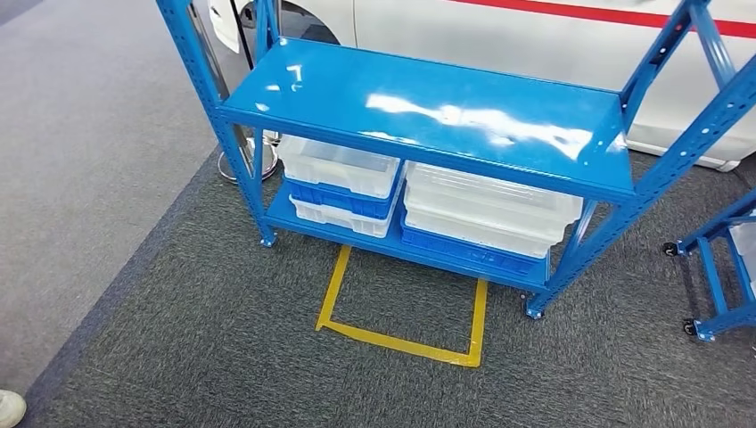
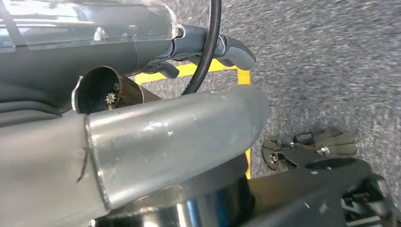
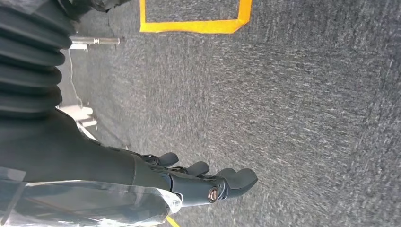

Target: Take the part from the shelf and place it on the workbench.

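Note:
A silver metal pipe part [image 2: 179, 132] with a bend and a dark open end lies close under my left hand [image 2: 208, 47], which holds it above the carpet. How the fingers grip it is largely hidden by the pipe. My right hand [image 3: 198, 179] hangs over the grey carpet, fingers apart and slightly bent, holding nothing. In the head view the blue shelf [image 1: 428, 116] stands in front of me with a bare, glossy top board.
White and blue bins [image 1: 343, 169] [image 1: 486, 209] fill the shelf's lower board. A yellow tape square [image 1: 401, 343] marks the carpet before the shelf. A white car [image 1: 535, 36] stands behind, a blue wheeled cart [image 1: 722, 267] at the right, a person's shoe [image 1: 11, 408] at lower left.

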`<move>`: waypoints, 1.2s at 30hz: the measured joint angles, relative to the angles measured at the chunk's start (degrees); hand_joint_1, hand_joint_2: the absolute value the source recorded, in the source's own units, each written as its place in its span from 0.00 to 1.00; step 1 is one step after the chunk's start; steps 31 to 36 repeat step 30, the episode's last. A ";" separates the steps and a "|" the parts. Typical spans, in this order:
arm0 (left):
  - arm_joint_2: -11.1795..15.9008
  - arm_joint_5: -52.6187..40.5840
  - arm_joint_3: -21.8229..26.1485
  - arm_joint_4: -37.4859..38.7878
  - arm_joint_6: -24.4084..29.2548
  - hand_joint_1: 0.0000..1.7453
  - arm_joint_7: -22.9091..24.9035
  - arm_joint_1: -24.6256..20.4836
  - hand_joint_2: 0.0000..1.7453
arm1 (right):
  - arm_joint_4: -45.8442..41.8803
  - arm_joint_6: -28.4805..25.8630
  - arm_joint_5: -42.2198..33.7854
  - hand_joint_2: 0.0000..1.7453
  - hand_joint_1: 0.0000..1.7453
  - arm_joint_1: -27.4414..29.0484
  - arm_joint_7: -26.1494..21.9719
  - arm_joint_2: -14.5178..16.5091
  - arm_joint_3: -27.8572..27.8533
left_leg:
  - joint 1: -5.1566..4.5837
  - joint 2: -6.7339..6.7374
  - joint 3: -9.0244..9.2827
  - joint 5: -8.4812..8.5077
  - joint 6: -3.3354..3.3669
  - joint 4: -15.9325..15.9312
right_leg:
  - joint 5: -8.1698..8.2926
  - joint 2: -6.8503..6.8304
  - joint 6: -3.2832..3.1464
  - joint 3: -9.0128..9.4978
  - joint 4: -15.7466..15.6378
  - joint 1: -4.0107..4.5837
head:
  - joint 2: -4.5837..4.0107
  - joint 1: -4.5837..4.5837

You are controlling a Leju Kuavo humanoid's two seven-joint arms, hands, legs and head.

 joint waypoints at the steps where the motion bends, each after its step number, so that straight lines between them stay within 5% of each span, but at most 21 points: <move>1: 0.01 0.02 0.00 0.00 0.02 0.00 0.00 -0.06 0.00 | 0.01 0.03 0.23 1.00 0.00 -0.04 -0.18 -0.01 0.01 | -0.09 0.34 0.03 -0.29 -0.49 0.21 | 0.61 -0.44 -0.30 1.27 -2.37 0.08 | 0.00 -0.10; 4: 0.02 0.05 -0.01 0.00 0.07 0.00 0.00 -0.46 0.00 | 0.02 0.13 1.23 1.00 0.00 0.17 -0.51 0.01 0.03 | -0.21 0.88 0.33 -0.55 -1.60 0.37 | 0.49 -0.07 -1.72 1.70 -3.23 0.44 | 0.00 -0.43; 6: 0.00 0.05 -0.02 0.00 0.09 0.00 -0.01 -0.63 0.00 | 0.02 0.11 1.62 1.00 0.00 0.23 -0.45 0.02 0.04 | 0.05 -0.40 0.13 -1.55 -2.18 1.50 | 0.58 0.26 -2.55 1.66 -3.36 0.42 | 0.00 -0.48; 10: -0.01 0.04 -0.08 0.00 0.08 0.00 0.03 -0.24 0.00 | 0.02 0.07 1.94 1.00 0.00 -0.08 -0.21 0.03 0.04 | 0.10 -3.80 -6.01 -8.27 -2.30 14.55 | 0.72 1.13 -3.68 1.48 -3.46 0.74 | 0.00 -0.59; 12: -0.01 0.03 -0.15 0.00 0.08 0.00 0.09 0.00 0.00 | 0.02 0.04 2.00 1.00 0.00 -0.10 0.03 0.03 0.04 | -0.03 -4.02 -7.38 -7.79 -1.84 16.88 | 0.73 1.78 -3.78 1.52 -3.43 1.13 | 0.00 -0.60; 15: 0.04 0.03 -0.24 0.01 0.08 0.00 0.14 0.02 0.00 | 0.02 0.02 2.02 1.00 0.00 -0.10 0.21 0.18 0.05 | -0.62 -4.25 -3.10 -2.05 -0.31 7.03 | 0.73 2.55 -3.75 1.77 -3.40 1.54 | 0.00 -0.56; 17: 0.10 0.03 -0.33 0.02 0.09 0.00 0.16 -0.12 0.00 | 0.02 -0.02 2.02 1.00 0.00 -0.11 0.23 0.37 0.06 | -1.02 -4.38 -1.02 -0.34 0.14 1.80 | 0.65 2.76 -3.58 1.67 -3.23 1.68 | 0.00 -0.53; 20: 0.03 0.02 -0.42 0.02 0.09 0.00 0.19 -0.18 0.00 | 0.02 -0.05 2.04 1.00 0.00 -0.08 0.30 0.35 0.06 | -1.24 -4.35 -0.85 -0.23 -0.49 0.73 | 0.51 2.75 -3.30 1.52 -3.12 1.65 | 0.00 -0.51; 27: 0.06 0.28 -0.44 0.02 -0.40 0.00 0.27 -0.14 0.00 | 0.02 -0.07 2.19 1.00 0.00 -0.06 0.47 0.44 0.06 | -1.53 -4.33 -0.87 -0.21 0.01 0.91 | 0.85 2.76 -2.75 1.72 -3.48 1.38 | 0.00 -0.52; 29: 0.07 0.77 -0.44 0.02 -1.00 0.00 0.36 -0.14 0.50 | 0.02 -0.06 2.20 1.00 0.00 -0.05 0.63 0.44 0.06 | -1.56 -4.33 -0.86 -0.23 0.05 0.94 | 0.87 2.76 -2.72 1.72 -3.52 1.35 | 0.00 -0.52; 30: 0.07 0.92 -0.44 0.02 -1.17 0.00 0.39 -0.14 0.67 | 0.02 -0.05 2.20 1.00 0.00 -0.05 0.69 0.44 0.06 | -1.57 -4.33 -0.86 -0.24 0.07 0.94 | 0.87 2.76 -2.72 1.72 -3.53 1.35 | 0.00 -0.52; 36: 0.07 0.92 -0.44 0.02 -1.17 0.00 0.39 -0.14 0.67 | 0.02 -0.05 2.20 1.00 0.00 -0.05 0.69 0.44 0.06 | -1.57 -4.33 -0.86 -0.24 0.07 0.94 | 0.87 2.76 -2.72 1.72 -3.53 1.35 | 0.00 -0.52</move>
